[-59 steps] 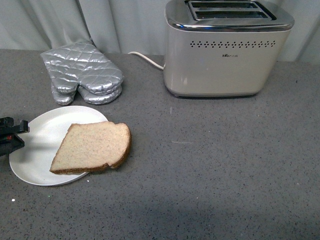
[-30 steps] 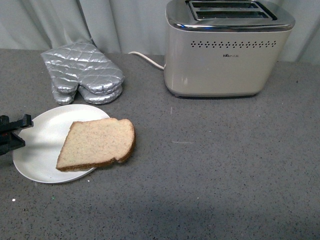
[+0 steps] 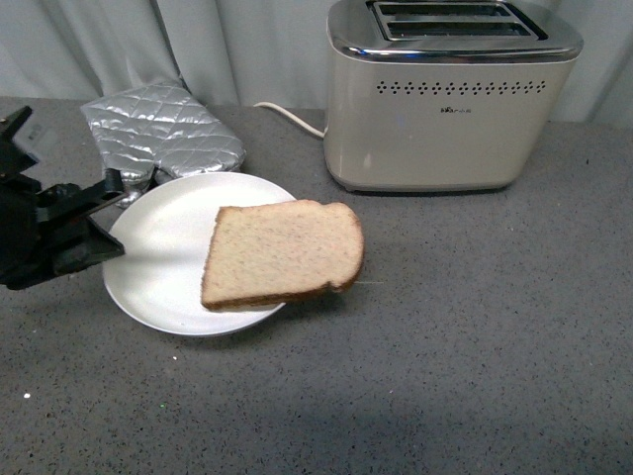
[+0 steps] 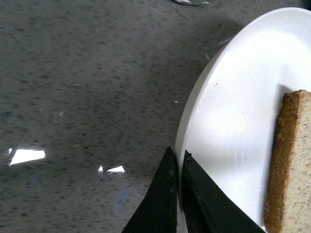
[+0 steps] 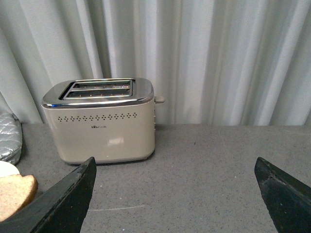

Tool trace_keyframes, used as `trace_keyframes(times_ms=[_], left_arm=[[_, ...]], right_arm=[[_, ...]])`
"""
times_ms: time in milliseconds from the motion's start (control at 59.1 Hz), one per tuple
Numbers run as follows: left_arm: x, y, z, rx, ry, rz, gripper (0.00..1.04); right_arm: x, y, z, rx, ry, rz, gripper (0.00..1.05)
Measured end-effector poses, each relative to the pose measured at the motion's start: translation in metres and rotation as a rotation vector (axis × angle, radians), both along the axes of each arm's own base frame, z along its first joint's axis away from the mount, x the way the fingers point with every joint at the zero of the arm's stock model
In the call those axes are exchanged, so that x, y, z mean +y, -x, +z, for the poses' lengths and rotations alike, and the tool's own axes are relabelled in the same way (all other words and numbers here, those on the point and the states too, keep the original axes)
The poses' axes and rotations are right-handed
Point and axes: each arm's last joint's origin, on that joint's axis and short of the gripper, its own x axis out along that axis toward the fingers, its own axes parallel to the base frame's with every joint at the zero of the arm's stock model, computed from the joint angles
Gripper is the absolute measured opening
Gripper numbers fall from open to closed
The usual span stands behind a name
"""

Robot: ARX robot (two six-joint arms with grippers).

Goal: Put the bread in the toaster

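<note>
A round white plate point(image 3: 168, 262) is being gripped at its rim by the black left gripper point(image 3: 117, 216). In the left wrist view the two thin jaws are being shown clenched on the plate's edge, one on each face of it. A flat slice of light brown wholewheat bread point(image 3: 282, 252) with a darker crust is being carried on that plate, lying flat, with its rounded end overhanging the rim on the side nearest the toaster. The plate is being held clear of the speckled dark grey worktop point(image 3: 445, 336). A large cream-beige two-slot toaster point(image 3: 435, 109) with a shiny chrome top and a row of small vent holes is being seen upright at the back of the worktop, well apart from the bread, with both slots unoccupied. A white cord point(image 3: 287, 114) is being led from its left side along the worktop towards the pale pleated curtain point(image 3: 237, 40) behind. A pair of silver quilted oven mitts point(image 3: 163, 134) is being partly covered by the far edge of the plate in the front view. The right gripper point(image 5: 175, 165) is being shown only in the right wrist view, where its jaws are released and spread wide over bare worktop, holding nothing, with the toaster beyond them and the bread at the edge of that view.
</note>
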Motion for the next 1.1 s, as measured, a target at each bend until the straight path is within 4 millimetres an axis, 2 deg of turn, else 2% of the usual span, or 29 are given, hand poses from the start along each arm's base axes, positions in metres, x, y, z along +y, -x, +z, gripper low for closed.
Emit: trace_keyframes(times_ms=[220,474,744,846,1032,1099], left_arm=[[-0.052,-0.013,-0.012,0.03,0.02,-0.054,0.03],[-0.095,-0.028,-0.032,0.077,0.056,-0.079,0.03],[-0.121,-0.037,-0.035,0.101,0.056,-0.124,0.03],[-0.126,-0.037,-0.034,0.107,0.041,-0.137,0.03],[-0.127,-0.039,-0.032,0.1,0.038,-0.138,0.29],[-0.125,-0.04,-0.028,0.09,0.04,-0.13,0.42]], right_arm=[[0.0,0.0,0.0,0.0,0.0,0.0,0.95],[0.0,0.0,0.0,0.0,0.0,0.0,0.95],[0.0,0.0,0.0,0.0,0.0,0.0,0.95],[0.0,0.0,0.0,0.0,0.0,0.0,0.95],[0.0,0.0,0.0,0.0,0.0,0.0,0.95],[0.0,0.0,0.0,0.0,0.0,0.0,0.95]])
